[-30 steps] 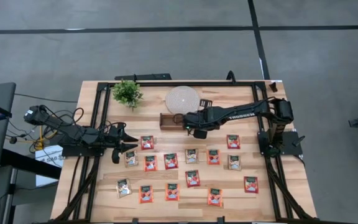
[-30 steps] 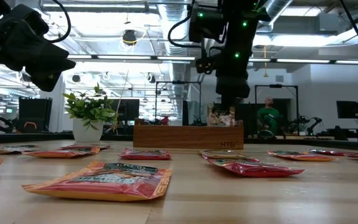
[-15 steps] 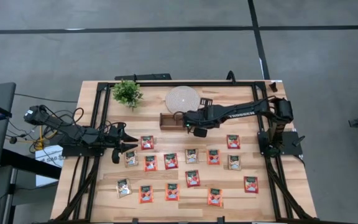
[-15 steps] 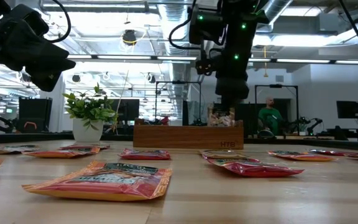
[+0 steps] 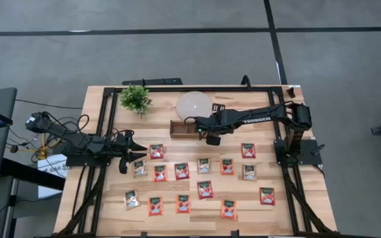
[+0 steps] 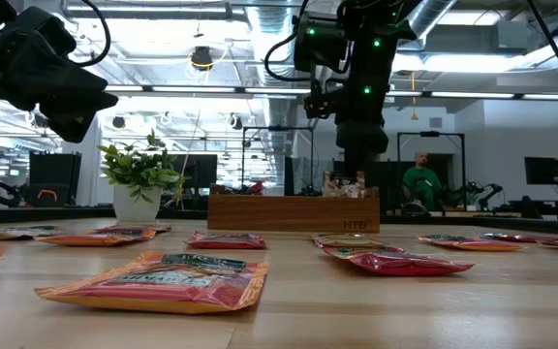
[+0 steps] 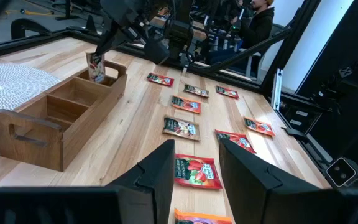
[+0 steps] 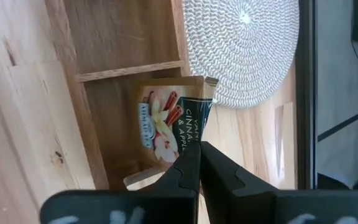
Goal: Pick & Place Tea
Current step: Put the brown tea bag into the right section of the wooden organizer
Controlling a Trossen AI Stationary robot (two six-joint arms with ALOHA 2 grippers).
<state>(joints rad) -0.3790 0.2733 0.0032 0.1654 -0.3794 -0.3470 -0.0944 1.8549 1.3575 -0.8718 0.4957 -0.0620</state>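
Note:
My right gripper (image 8: 199, 155) is shut on a tea packet (image 8: 166, 118) printed with cinnamon and apple, over the right end compartment of the wooden box (image 5: 179, 129). In the low view the packet (image 6: 347, 182) shows just above the box's wall (image 6: 294, 211), under the gripper (image 6: 356, 160). The left wrist view shows the packet (image 7: 95, 65) standing in that compartment. My left gripper (image 5: 136, 153) waits open at the table's left side, its fingers (image 7: 166, 171) spread. Several more tea packets (image 5: 204, 190) lie flat on the table. My right gripper pinches the packet's upper edge (image 8: 193, 138) between its two fingers, coming from above and pointing down. The packet hangs upright below the fingers, its lower part inside the box's end compartment (image 8: 104, 118). Whether it touches the compartment floor, I cannot tell.
A round woven mat (image 5: 194, 106) lies just beyond the box, and a small potted plant (image 5: 135, 99) stands at the far left. Rows of packets cover the table's near half. A black frame (image 5: 111, 125) runs along the table's sides. A person stands in the room behind.
My right gripper has moved a little toward the table's far edge and down, staying shut on the packet. The packet has sunk lower behind the box's wall, into the end compartment.

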